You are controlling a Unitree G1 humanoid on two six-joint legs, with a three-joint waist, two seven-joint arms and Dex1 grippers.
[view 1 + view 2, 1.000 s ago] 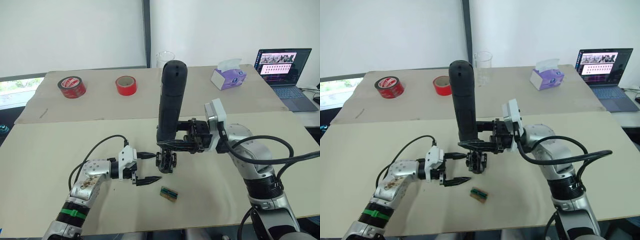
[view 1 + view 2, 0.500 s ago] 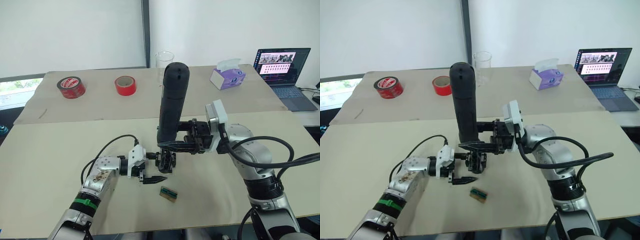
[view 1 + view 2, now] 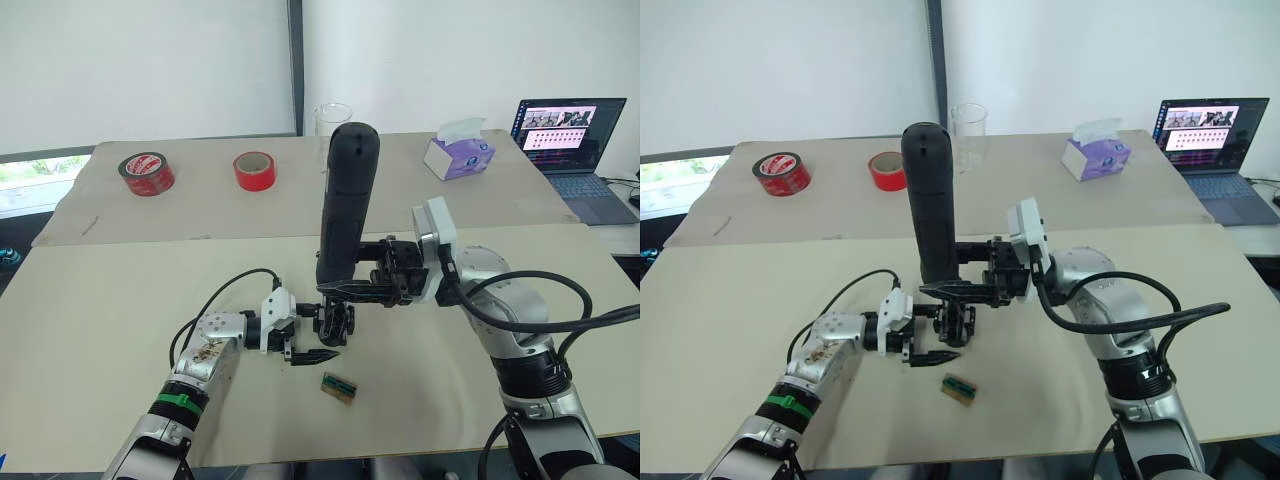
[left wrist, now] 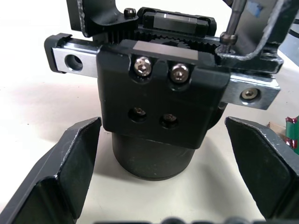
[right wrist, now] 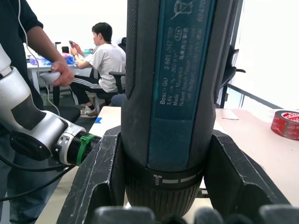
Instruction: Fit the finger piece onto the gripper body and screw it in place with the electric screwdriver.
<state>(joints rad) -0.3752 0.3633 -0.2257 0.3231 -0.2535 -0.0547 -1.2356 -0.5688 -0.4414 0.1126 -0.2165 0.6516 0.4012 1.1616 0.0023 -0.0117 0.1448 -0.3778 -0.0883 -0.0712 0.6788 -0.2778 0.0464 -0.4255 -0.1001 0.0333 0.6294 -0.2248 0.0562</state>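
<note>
Nearest lies a small green-and-tan block (image 3: 339, 387) on the table (image 3: 90, 310). Just beyond it the left gripper (image 3: 303, 340) has its fingers spread wide on either side of the gripper body (image 3: 334, 322), which stands on its rounded base, not pinched. Above it the right gripper (image 3: 345, 285) is clamped around the electric screwdriver (image 3: 344, 205), held upright with its bit down at the body. Farther back sit two red tape rolls (image 3: 146, 173), a clear beaker (image 3: 333, 116), a tissue box (image 3: 457, 156) and a laptop (image 3: 566, 143).
</note>
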